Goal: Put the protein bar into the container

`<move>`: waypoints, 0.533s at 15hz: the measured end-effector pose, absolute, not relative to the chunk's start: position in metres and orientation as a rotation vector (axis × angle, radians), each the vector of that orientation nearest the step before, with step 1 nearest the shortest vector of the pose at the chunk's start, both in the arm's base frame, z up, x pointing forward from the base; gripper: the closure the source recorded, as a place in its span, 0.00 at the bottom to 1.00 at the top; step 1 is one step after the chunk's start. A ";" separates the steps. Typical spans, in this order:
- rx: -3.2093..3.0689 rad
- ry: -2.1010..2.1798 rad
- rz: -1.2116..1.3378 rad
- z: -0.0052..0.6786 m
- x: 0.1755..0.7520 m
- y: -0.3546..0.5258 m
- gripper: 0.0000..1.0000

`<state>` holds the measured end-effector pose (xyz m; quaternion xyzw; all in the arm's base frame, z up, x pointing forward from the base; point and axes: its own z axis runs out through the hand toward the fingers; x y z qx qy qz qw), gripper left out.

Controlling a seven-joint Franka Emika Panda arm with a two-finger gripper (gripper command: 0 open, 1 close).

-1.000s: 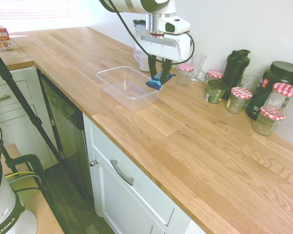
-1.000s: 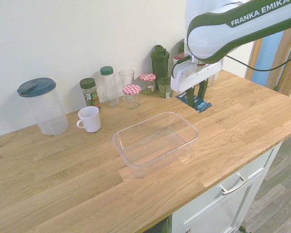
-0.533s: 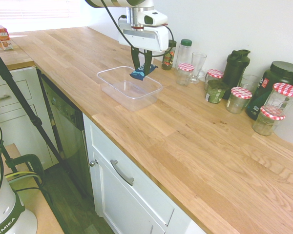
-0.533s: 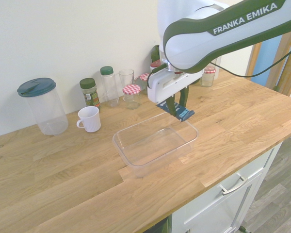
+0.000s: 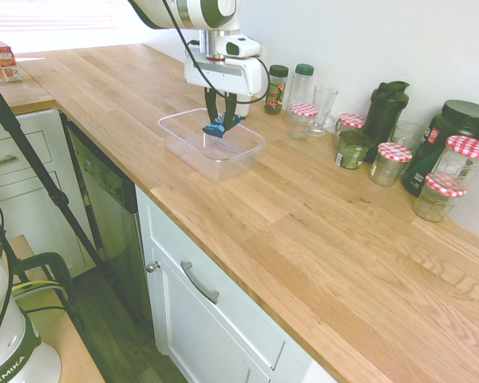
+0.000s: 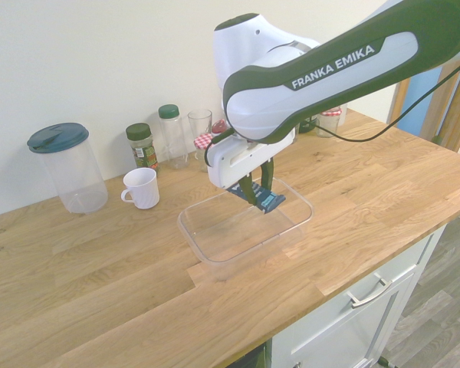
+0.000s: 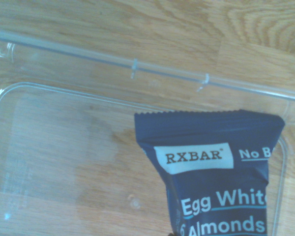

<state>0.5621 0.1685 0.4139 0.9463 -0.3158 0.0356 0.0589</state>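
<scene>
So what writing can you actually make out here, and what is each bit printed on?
"FRANKA EMIKA" on the robot arm.
"EMIKA", cut off, on the white robot base at the picture's corner.
"RXBAR", "No B" (cut off), "Egg Whit" (cut off), "Almonds" on the protein bar wrapper.
Labels on the spice jar, the dark tub and the carton are too small to read.

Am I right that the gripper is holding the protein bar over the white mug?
Not quite. The gripper is shut on the protein bar, but over the container, not the white mug, as the second exterior view shows.
</scene>
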 end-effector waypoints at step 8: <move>2.857 -0.956 0.086 0.400 0.561 0.166 1.00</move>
